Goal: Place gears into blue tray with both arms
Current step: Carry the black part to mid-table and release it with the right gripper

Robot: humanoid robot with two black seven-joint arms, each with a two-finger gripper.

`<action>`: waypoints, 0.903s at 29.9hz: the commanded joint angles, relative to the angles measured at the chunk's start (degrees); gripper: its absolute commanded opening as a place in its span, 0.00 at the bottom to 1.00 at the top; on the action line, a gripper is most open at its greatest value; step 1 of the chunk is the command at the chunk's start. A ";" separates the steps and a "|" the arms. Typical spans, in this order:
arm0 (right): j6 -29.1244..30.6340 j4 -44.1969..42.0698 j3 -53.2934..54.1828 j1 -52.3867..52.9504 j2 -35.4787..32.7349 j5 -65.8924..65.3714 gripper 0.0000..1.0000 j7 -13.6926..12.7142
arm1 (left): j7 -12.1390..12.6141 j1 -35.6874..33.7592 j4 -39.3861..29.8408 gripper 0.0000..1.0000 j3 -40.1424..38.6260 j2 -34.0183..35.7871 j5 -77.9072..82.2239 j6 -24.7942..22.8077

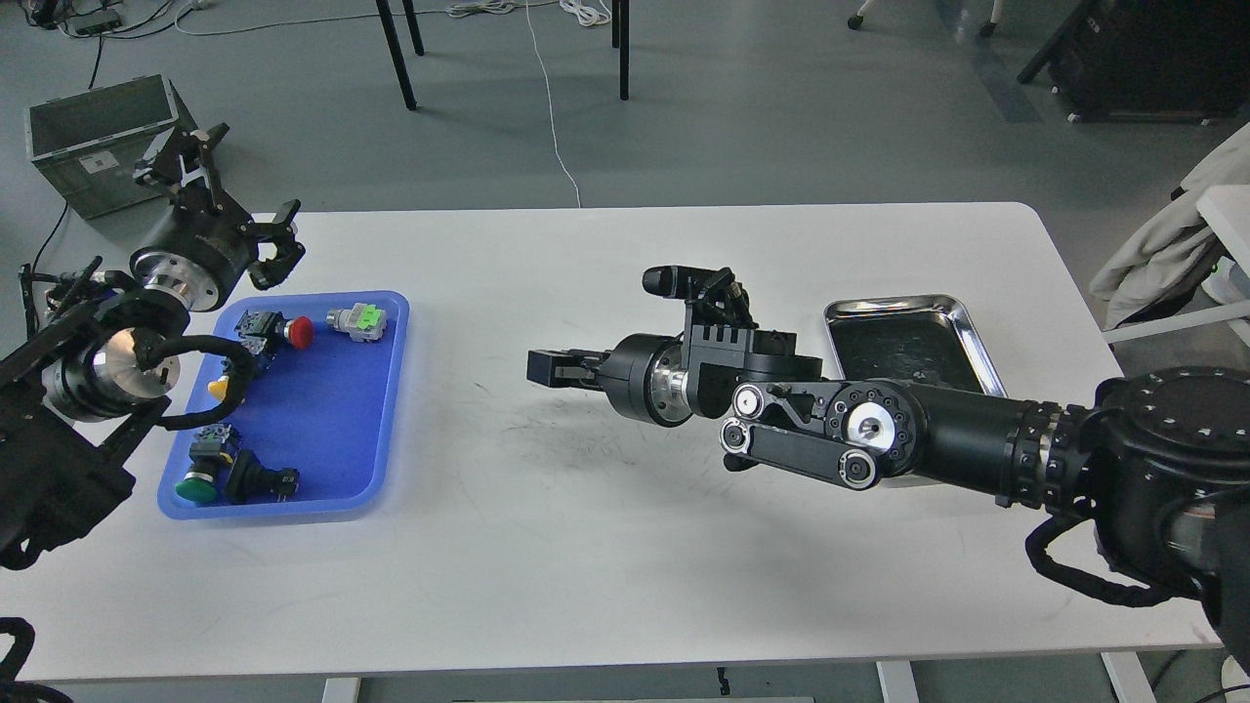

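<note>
Broadly, the white table [625, 547] carries the blue tray [322, 410] at its left and a steel tray [967, 327] at its right. Inside the blue tray lie a red push-button [298, 332], a green-capped switch [363, 320], a yellow button [221, 389] and a black switch part [259, 478]. Reaching over the table's middle, the right end effector [547, 367] points left; its fingers are together. At the tray's far-left corner, the left end effector [278, 244] has its fingers spread, holding nothing. No gears can be made out.
</note>
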 commanded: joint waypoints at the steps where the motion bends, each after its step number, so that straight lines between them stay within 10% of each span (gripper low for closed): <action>1: 0.04 0.11 -0.27 -1.78 -0.01 -0.40 0.02 -0.14 | -0.01 0.04 0.00 0.99 -0.03 0.00 0.00 -0.02; 27: 0.83 -1.47 -0.97 -2.84 -0.01 -2.51 0.30 -1.54 | -0.01 0.04 -0.09 0.99 -0.12 -0.18 0.00 -0.02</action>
